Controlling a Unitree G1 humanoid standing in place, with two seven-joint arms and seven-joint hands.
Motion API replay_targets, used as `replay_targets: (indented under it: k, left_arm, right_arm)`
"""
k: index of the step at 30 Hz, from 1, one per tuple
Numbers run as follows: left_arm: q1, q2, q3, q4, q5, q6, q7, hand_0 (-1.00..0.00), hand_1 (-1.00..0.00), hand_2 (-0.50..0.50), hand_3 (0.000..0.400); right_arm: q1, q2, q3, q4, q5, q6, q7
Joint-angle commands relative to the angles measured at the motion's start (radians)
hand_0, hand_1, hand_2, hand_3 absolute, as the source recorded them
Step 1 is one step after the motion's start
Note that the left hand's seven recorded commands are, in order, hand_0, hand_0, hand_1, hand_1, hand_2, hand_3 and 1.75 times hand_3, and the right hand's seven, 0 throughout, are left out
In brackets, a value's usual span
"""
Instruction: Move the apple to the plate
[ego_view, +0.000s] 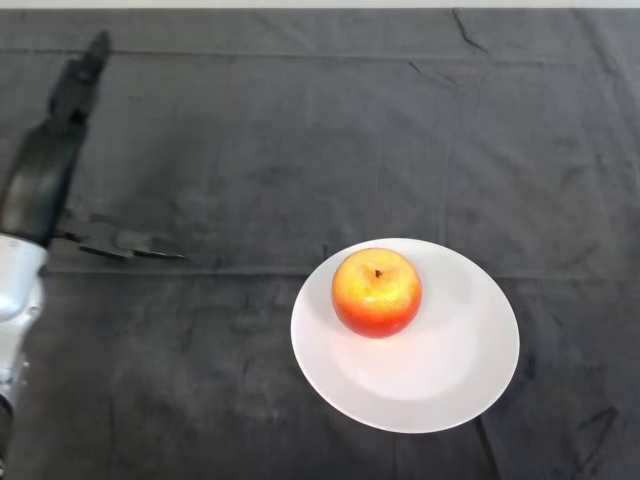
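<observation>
Apple (376, 292) lies well away from the hand (62, 110), which stretches out along the far left of the dark surface (300, 130), fingers straight and holding nothing. It sits upright on the white plate (440, 380), stem end facing up, left of the plate's middle. Nothing stands between hand and plate.

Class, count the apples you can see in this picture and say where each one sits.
1. The single apple sits on the white plate, left of the plate's centre, stem up. Nothing on the dark cloth could hide another; the left hand is far off at the upper left.
</observation>
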Motion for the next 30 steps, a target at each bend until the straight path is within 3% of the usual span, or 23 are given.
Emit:
replay_targets:
  k: [1, 11, 30]
  left_arm:
    - [-0.044, 0.047, 0.043, 0.039, -0.038, -0.009, -0.014, 0.0, 0.0, 0.0, 0.0]
    - [-0.05, 0.063, 0.14, 0.091, -0.116, -0.003, -0.046, 0.0, 0.0, 0.0, 0.0]
    - [-0.012, 0.159, 0.293, 0.203, -0.194, -0.017, -0.088, 0.0, 0.0, 0.0, 0.0]
  right_arm:
    - [0.023, -0.007, -0.0125, 0.003, 0.007, 0.002, 0.0061]
    - [0.021, -0.007, -0.012, 0.008, 0.0065, 0.0, 0.0055]
    - [0.017, -0.007, -0.0109, 0.017, 0.0055, -0.004, 0.0041]
